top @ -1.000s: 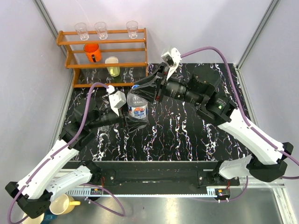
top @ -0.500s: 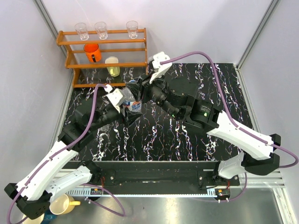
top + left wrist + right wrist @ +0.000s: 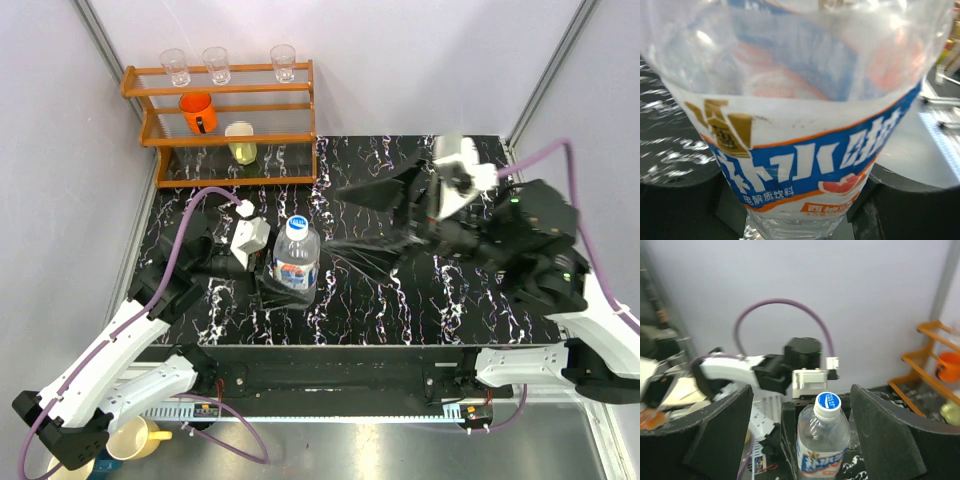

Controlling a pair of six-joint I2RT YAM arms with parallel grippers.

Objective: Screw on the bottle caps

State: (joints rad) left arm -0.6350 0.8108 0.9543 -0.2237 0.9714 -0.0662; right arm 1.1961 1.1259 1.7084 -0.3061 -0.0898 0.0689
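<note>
A clear bottle with a blue-and-white label stands upright left of the table's middle. A white cap with a blue top sits on its neck. My left gripper is shut on the bottle's lower body. In the left wrist view the bottle fills the frame, with a dark finger on either side. My right gripper hangs open and motion-blurred to the right of the bottle, well apart from it. In the right wrist view the capped bottle and its cap show beyond the open right gripper.
A wooden rack stands at the back left with three clear glasses on top. On its shelves sit an orange cup and a yellow cup. A yellow mug sits off the table at the near left.
My right gripper has opened, let go at the bottle's top and swung back to the right. The bottle, held by my left gripper, now stands upright a little nearer.
</note>
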